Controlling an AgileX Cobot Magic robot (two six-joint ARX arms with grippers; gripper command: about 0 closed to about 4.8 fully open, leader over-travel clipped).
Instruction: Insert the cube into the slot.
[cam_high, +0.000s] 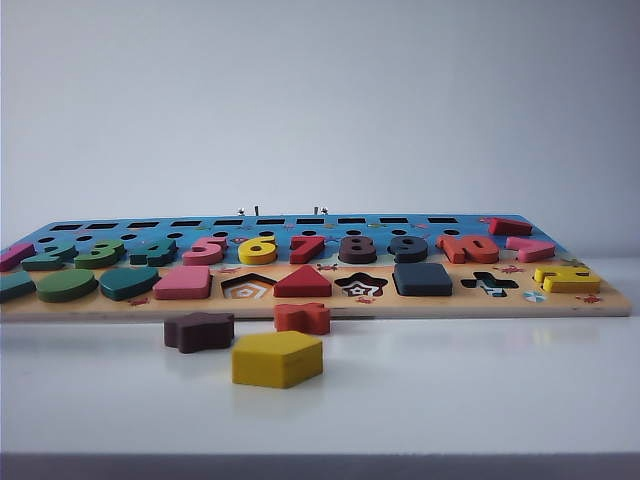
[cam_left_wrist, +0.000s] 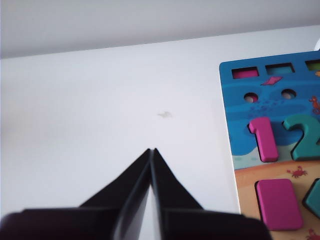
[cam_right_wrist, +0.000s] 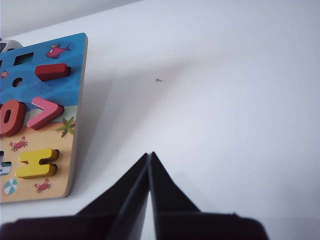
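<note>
Cube (cam_high: 423, 279): one, flat dark navy square with rounded corners, seated in the front row of one puzzle board (cam_high: 560, 305), between the star cut-out (cam_high: 361, 285) and the cross cut-out (cam_high: 489, 284), slot beneath not visible. Loose blocks on the white table (cam_high: 480, 390) before the board: three — one yellow pentagon (cam_high: 277, 358), one brown star (cam_high: 198, 331), one orange cross (cam_high: 302, 317). Grippers: two. Left gripper (cam_left_wrist: 152, 151) over bare table beside the board's end, tips pressed together, empty. Right gripper (cam_right_wrist: 150, 155) likewise off the other end, tips together, empty.
</note>
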